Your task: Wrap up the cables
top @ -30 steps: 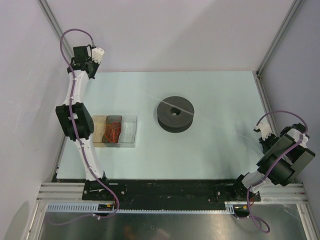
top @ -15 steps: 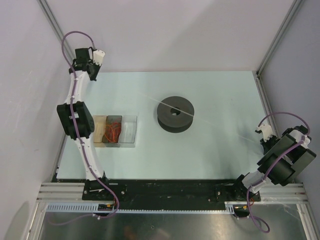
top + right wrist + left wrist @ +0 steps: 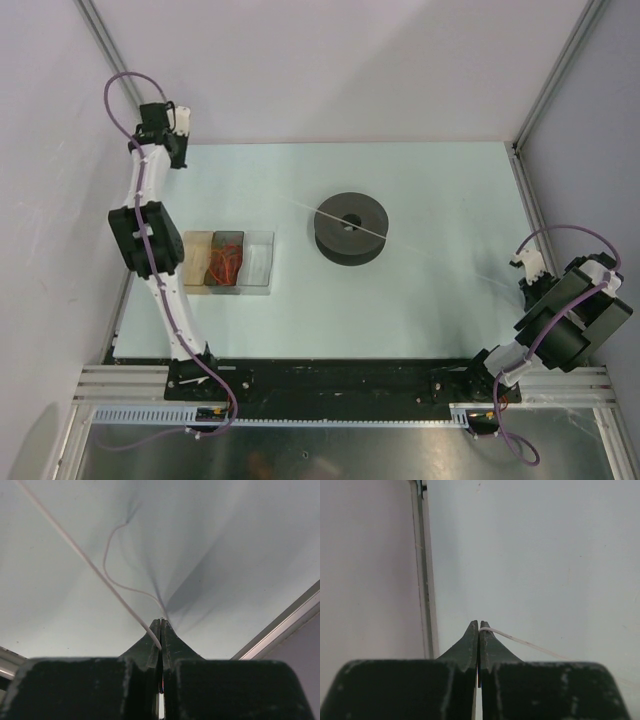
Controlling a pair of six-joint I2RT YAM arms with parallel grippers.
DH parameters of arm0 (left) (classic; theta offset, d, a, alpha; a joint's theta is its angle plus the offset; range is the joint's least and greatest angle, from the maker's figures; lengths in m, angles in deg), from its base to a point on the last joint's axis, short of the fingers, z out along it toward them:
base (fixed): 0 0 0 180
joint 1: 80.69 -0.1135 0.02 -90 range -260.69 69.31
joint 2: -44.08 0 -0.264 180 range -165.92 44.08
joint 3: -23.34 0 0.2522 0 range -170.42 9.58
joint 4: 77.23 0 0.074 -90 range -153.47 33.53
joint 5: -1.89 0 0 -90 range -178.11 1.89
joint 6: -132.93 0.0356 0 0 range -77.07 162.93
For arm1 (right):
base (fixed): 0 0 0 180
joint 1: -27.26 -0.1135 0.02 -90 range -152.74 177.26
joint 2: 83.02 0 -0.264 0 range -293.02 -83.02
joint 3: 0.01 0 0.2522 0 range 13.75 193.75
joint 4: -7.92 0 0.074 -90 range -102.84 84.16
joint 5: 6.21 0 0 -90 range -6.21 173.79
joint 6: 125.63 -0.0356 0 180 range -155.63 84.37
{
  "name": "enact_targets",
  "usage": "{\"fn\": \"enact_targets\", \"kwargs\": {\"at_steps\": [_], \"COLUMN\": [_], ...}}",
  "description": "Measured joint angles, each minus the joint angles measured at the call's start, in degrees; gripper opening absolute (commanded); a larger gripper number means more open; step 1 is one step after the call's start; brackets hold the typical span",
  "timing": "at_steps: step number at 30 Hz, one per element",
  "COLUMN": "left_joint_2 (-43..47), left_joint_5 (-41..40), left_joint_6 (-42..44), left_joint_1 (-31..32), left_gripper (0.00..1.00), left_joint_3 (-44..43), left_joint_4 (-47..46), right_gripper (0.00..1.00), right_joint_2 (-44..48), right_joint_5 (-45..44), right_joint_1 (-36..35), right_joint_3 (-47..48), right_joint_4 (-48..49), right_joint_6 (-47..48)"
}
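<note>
Container: one clear plastic compartment tray (image 3: 258,262) lies on the table, at 9 o'clock from the spool and well apart from it. Its middle compartment holds a tangle of orange-red bands (image 3: 228,262). The compartment at its 9 o'clock end shows an amber tint, and what is in it cannot be told.

Surface and room: the pale green table (image 3: 440,300) is boxed by plain white walls (image 3: 350,60) with aluminium corner posts. A black spool (image 3: 335,245) lies flat near the table centre.

Task item: the thin white cable (image 3: 372,232) crosses the top of the spool, running from 10 o'clock to 4 o'clock. Each end leads to a gripper.

Tools: the left gripper (image 3: 479,626), at the table's 10 o'clock corner, has its jaws pressed together on the cable (image 3: 520,641). The right gripper (image 3: 161,622), at the 4 o'clock edge, is likewise clamped on the cable (image 3: 90,565), with a slack loop lying just beyond its tips.

Change: over the last second the left gripper has come down a little and turned. The right arm, spool and tray are unmoved.
</note>
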Motion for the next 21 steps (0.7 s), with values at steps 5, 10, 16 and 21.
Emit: {"fn": "enact_targets", "kwargs": {"at_steps": [5, 10, 16, 21], "left_joint_2": [-0.3, -1.2, -1.9, -2.1], "left_joint_5": [1.0, 2.1, 2.8, 3.4], "left_joint_6": [-7.0, -10.8, -12.8, -13.7], "left_joint_1": [-2.4, -3.9, -5.0, -5.5], "left_gripper": [0.0, 0.0, 0.0, 0.0], "left_joint_3": [-0.1, -0.9, -2.0, -2.8], "left_joint_4": [2.2, 3.6, 5.3, 6.0], "right_gripper": [0.0, 0.0, 0.0, 0.0], "right_joint_2": [0.0, 0.0, 0.0, 0.0], "right_joint_5": [0.1, 0.0, 0.0, 0.0], "right_joint_1": [0.0, -0.2, -0.2, -0.5], "right_joint_3": [0.0, 0.0, 0.0, 0.0], "right_joint_4": [-0.8, -0.9, -0.9, -0.9], "right_joint_6": [0.3, 0.8, 0.9, 0.8]}}
